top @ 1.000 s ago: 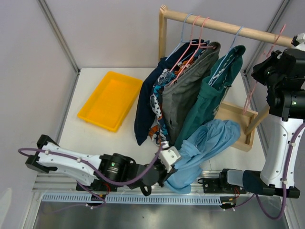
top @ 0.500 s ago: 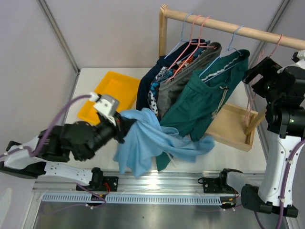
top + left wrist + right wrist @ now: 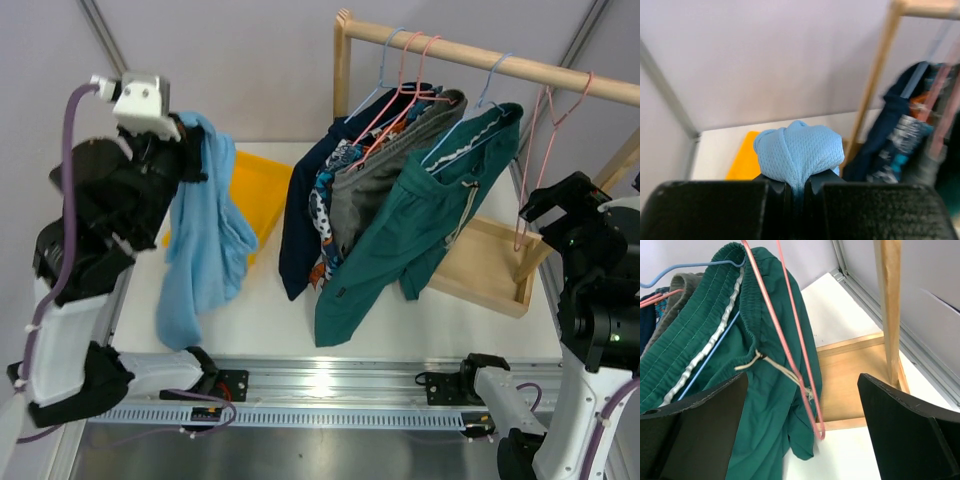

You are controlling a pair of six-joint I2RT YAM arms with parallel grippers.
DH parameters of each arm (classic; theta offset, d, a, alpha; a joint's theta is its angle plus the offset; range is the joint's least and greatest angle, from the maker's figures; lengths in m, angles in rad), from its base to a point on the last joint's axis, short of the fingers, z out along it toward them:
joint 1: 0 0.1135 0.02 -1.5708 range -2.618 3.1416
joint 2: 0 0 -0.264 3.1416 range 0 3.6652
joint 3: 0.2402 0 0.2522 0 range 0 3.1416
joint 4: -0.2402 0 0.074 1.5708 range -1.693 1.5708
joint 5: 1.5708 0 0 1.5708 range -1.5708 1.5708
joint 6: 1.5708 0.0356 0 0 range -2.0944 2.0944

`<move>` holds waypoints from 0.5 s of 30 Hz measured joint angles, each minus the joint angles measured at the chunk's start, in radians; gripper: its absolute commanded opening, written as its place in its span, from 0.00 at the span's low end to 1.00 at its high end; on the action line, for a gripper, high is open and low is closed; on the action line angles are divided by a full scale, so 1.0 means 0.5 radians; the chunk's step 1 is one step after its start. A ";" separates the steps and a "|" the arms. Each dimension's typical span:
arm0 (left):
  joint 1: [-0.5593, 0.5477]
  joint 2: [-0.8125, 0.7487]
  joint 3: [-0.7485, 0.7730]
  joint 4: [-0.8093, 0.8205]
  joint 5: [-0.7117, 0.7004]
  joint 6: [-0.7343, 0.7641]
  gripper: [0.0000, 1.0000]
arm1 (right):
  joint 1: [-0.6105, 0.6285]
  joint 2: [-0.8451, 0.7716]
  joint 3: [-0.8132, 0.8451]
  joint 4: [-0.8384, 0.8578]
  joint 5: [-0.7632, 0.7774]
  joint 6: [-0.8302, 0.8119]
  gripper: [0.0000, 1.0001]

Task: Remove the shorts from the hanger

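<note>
Top external: left gripper (image 3: 188,155) clamps blue shorts (image 3: 205,250) high by tray (image 3: 255,190), right gripper (image 3: 803,385) wide open, empty, near bare hanger (image 3: 533,170); shd lower left before release so fabric drops inside tray.

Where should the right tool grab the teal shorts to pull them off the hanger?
Teal shorts: probably grip the lowest leg hem, coming from the near side. It hangs free at the front, while the waistband is draped over the blue hanger.
</note>
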 measured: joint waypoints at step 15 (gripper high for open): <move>1.292 1.218 0.897 0.193 0.766 -0.108 0.00 | 0.084 -0.256 -0.251 -0.011 -0.092 0.037 0.99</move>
